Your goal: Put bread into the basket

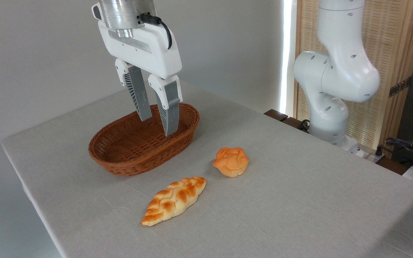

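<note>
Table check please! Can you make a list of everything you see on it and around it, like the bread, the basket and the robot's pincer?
Surface: table under a pale grey cloth, flat.
Job's things: braided bread lies on the cloth, outside the basket; nothing seen in the basket.
Clutter: small round bun beside the bread, apart from it.
Grippers: pincer open, holding nothing, fingertips high above the braided bread.
Cables: black cable on the wrist; wires far right.
Surroundings: white wall, slatted screen, robot arm base.

- Reddish-brown oval woven wicker basket showing a rough, ribbed weave.
- Long braided golden-yellow bread looking smooth and slightly glossy, browned in patches.
- Pale grey matt cloth-covered table showing a fine grain.
- Glossy white plastic gripper carrying ridged grey fingers under a brushed metal collar.
</note>
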Tool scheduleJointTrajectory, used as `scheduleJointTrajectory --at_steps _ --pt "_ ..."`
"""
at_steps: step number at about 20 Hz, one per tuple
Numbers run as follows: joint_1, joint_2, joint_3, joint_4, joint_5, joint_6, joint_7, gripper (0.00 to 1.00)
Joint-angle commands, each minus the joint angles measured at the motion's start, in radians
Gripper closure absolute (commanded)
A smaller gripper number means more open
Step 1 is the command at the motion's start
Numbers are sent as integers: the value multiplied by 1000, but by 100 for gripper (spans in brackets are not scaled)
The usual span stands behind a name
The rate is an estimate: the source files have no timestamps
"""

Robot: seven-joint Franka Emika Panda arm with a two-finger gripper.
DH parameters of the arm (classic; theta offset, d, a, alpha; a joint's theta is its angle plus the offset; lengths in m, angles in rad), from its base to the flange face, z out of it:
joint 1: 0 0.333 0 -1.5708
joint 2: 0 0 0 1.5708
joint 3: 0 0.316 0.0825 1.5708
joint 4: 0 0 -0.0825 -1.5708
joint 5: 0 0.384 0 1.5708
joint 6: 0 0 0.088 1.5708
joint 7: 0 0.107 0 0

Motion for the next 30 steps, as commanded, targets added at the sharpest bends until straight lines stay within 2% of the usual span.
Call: scheduleJointTrajectory --at_steps 1,15,20,24,28,30 --pt "1 8 3 14 -2 11 20 0" --pt "2 0 -3 9 -6 12 21 0" --pt "2 -17 -6 -20 -6 61 20 0" --pt "2 -46 -6 -113 -6 142 18 0" --pt "4 -109 -6 -302 -6 322 18 0" --pt "4 -127 -7 -380 -6 371 20 0"
